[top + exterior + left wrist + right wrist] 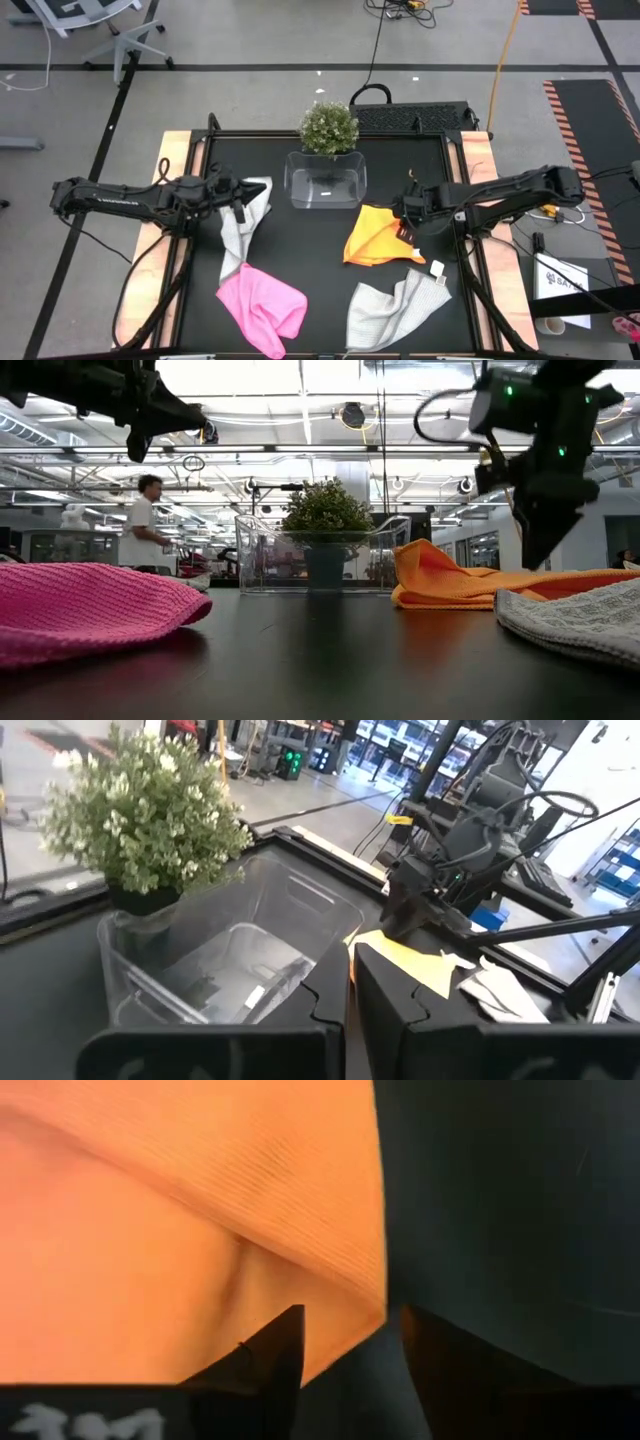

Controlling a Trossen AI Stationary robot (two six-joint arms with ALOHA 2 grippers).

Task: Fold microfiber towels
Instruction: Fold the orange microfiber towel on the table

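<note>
An orange-yellow towel [372,240] lies crumpled at the table's centre right. My right gripper [350,1345] points steeply down over its right edge [375,1295], open, with one finger above the cloth and the other above bare table. A light grey towel [242,225] lies stretched out at the left. My left gripper [240,203] hangs shut well above it, pointing level toward the table's right. A pink towel [262,305] and a second grey towel [395,310] lie bunched near the front edge. My right gripper's open fingers [285,1350] straddle the orange towel's folded right edge from above. Whether they touch the cloth I cannot tell. The towel lies slack on the table.
A clear plastic tub [326,180] stands at the table's far middle, with a small potted plant [329,127] behind it. Bare black tabletop [320,260] lies between the towels. A person [145,525] stands far off in the room.
</note>
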